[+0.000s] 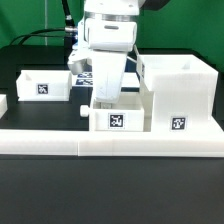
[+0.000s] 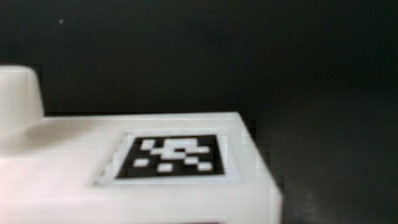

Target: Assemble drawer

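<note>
Three drawer parts: on the black worktop.
Tall white plastic housing: at the exterior view's right.
Middle white plastic tray box: just beside the housing.
Left white tray box: apart.
Pincer: down at the middle tray box; released or clenched, I cannot tell.

No legible text; only coded square tags mark the drawer.

White housing, front tray beside, rear tray

White drawer box close up, blurred black-and-white square tag on its face, dark background
</note>
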`<state>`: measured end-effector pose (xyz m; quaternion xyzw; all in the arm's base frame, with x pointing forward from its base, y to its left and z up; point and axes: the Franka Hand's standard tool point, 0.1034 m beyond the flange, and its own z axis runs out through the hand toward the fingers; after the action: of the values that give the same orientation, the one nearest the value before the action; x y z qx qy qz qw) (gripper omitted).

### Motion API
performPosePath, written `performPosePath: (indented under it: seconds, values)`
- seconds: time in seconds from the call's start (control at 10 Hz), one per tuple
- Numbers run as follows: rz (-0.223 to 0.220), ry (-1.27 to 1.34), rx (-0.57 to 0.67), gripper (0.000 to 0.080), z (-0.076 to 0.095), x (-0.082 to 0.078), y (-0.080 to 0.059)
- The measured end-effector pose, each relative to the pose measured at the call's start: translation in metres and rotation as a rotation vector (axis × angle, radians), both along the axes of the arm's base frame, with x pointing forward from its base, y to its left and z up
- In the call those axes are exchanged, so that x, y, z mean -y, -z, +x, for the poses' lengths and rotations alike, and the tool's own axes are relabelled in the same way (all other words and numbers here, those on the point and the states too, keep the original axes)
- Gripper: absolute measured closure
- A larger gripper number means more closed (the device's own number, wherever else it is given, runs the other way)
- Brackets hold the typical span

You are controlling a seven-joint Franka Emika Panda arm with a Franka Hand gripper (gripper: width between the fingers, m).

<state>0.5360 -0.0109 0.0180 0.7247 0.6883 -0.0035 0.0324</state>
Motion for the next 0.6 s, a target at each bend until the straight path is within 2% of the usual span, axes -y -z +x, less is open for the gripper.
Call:
performPosePath:
  seconds: [0.3, 0.6]
  values:
    - [-0.001, 0.001, -0.002, 0.0757, -0.0005, 0.0022, 0.0006]
    - [-0.004, -0.039, -0.018, 0.0757, -0.0031, -0.0062, 0.0051]
